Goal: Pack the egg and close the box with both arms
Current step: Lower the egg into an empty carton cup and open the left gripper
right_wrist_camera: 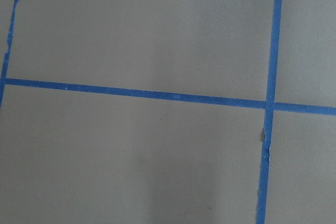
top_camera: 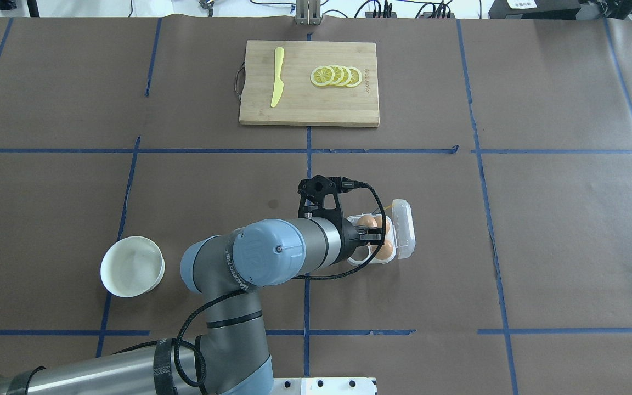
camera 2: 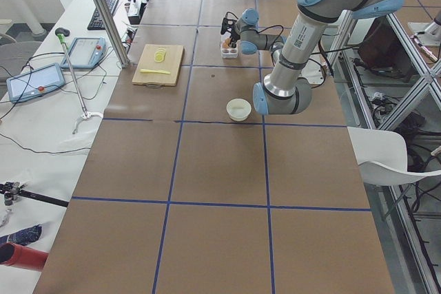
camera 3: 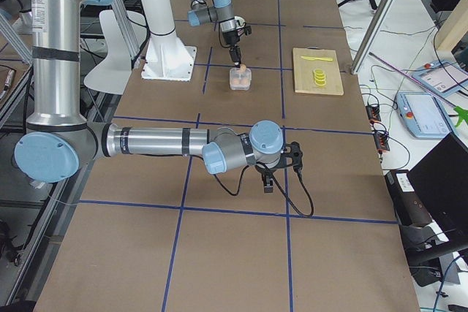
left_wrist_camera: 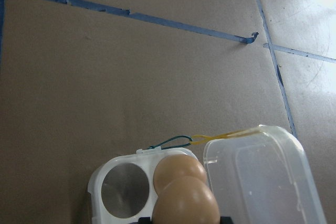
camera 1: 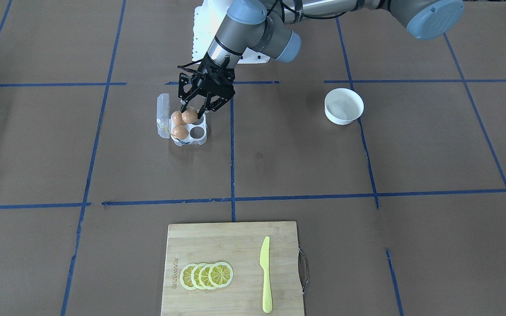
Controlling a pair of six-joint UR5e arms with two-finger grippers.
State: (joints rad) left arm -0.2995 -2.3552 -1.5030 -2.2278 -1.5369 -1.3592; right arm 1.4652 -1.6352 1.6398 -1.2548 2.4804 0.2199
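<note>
The clear four-cup box (camera 1: 200, 139) stands on the brown table with its lid (camera 1: 163, 115) swung open to the side. Two brown eggs (camera 1: 180, 131) sit in its cups and one cup (camera 1: 198, 131) is empty. My left gripper (camera 1: 191, 112) is shut on a third egg (camera 1: 189, 115), low over the remaining cup. I cannot tell whether that egg touches the cup. The left wrist view shows the held egg (left_wrist_camera: 186, 203), the lid (left_wrist_camera: 257, 177) and a yellow string (left_wrist_camera: 220, 136). My right gripper (camera 3: 269, 184) hangs over bare table far from the box. I cannot tell whether it is open or shut.
A white bowl (camera 1: 344, 106) stands apart from the box, on the left arm's side. A wooden cutting board (camera 1: 235, 245) with lemon slices (camera 1: 207, 275) and a yellow knife (camera 1: 265, 272) lies at the table's far edge. Blue tape lines cross the table.
</note>
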